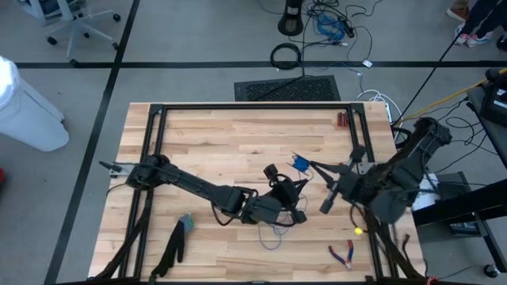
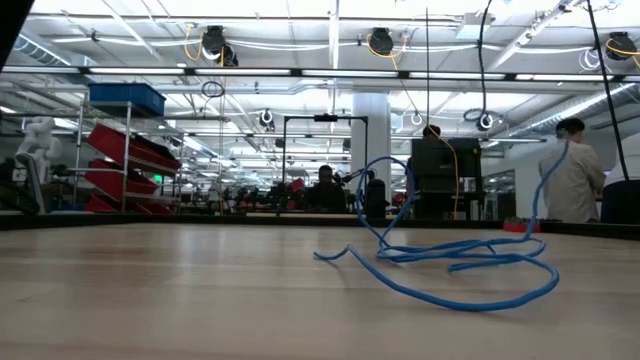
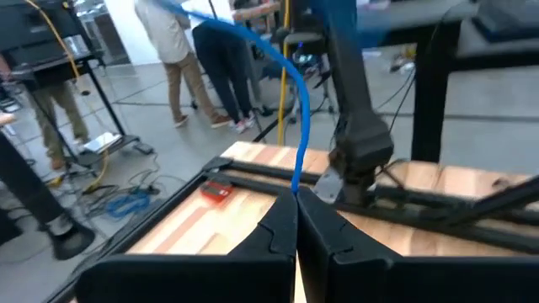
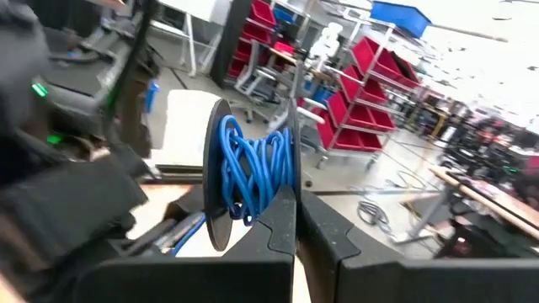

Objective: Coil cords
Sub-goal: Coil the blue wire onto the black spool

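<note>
The left hand (image 3: 295,220) is closed on the blue cord (image 3: 300,118), which rises straight from between its fingers. The right hand (image 4: 295,220) is also closed and holds the reel (image 4: 221,172), a dark disc with part of the cord already wound on it in loose turns. In the high view the reel (image 1: 301,164) is near the middle of the desk (image 1: 230,134), with the left hand (image 1: 287,202) just in front of it and the right hand (image 1: 317,166) beside it. The rest of the cord (image 2: 470,262) lies on the desk in loose loops.

I think the first danger is a tangle. The loose loops cross each other, so if the left hand pulls fast, a loop may become a knot or catch on the hand. The second danger is the turns on the reel: they look slack, and some could slide off the side of the disc if the reel tilts. The two hands are also close to each other at the reel, so a wide turning move could make them touch.

Behind the reel the desk is bare wood up to the black frame (image 1: 238,108), so there is room there. In front of the reel there is less room: a glove (image 1: 176,245) and red pliers (image 1: 344,253) lie near the front edge of the desk, and the loose cord could drag toward them.
</note>
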